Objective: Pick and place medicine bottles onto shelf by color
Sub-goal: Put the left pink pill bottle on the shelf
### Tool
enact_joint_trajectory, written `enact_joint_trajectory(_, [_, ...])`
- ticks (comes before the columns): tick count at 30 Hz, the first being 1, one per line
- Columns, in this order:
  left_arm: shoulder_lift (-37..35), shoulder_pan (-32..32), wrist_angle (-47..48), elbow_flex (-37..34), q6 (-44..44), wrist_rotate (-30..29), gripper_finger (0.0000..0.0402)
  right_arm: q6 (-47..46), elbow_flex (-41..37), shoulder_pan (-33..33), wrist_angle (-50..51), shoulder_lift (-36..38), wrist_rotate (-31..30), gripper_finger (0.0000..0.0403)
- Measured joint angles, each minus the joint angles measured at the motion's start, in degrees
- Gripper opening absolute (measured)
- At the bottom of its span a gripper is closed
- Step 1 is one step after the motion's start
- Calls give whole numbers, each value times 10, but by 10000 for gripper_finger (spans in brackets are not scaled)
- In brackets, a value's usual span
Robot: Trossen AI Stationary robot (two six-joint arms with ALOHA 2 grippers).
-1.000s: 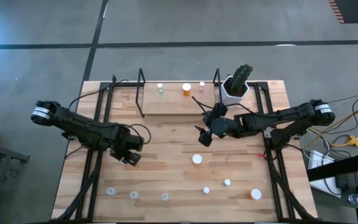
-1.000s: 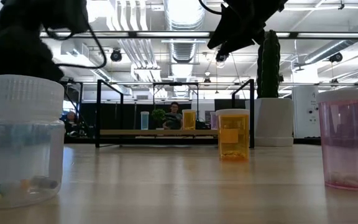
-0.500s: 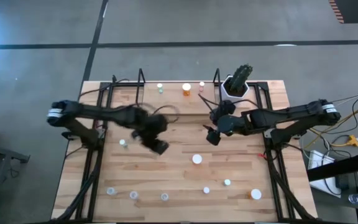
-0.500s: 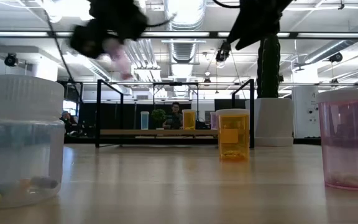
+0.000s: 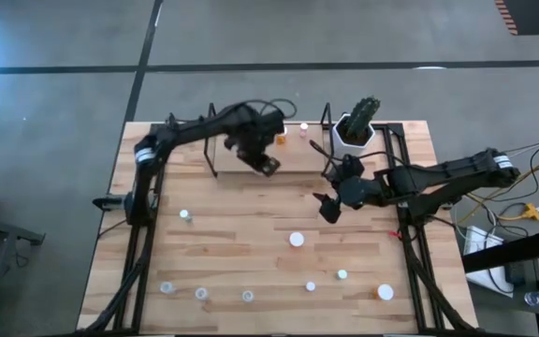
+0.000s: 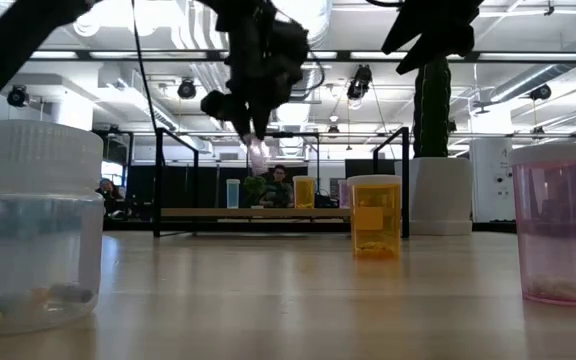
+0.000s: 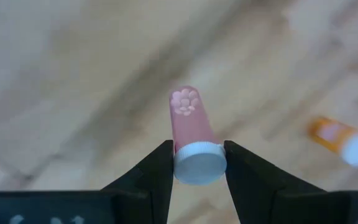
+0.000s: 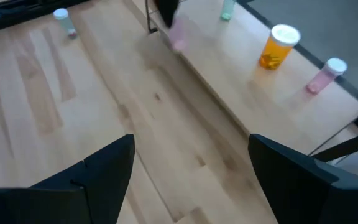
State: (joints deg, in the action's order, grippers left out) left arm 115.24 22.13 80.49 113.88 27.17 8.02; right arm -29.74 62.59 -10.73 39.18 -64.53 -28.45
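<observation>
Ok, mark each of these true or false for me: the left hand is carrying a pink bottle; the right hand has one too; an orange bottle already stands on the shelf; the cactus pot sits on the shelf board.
1. The left hand is closed on a pink bottle. True.
2. The right hand also holds a bottle. False: it is open and empty, over the table.
3. An orange bottle stands on the shelf. True.
4. The cactus pot sits on the shelf board. False: it stands on the table beside the shelf's right end.
</observation>
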Motion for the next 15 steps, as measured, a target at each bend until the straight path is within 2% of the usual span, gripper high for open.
enact_joint_trajectory(7, [33,68,36,3,-45,-16,118,-27,0,-15,0,-8,0,304])
enact_joint_trajectory(15, [36,98,41,-10,-61,-57,118,-38,0,-14,0,-8,0,304])
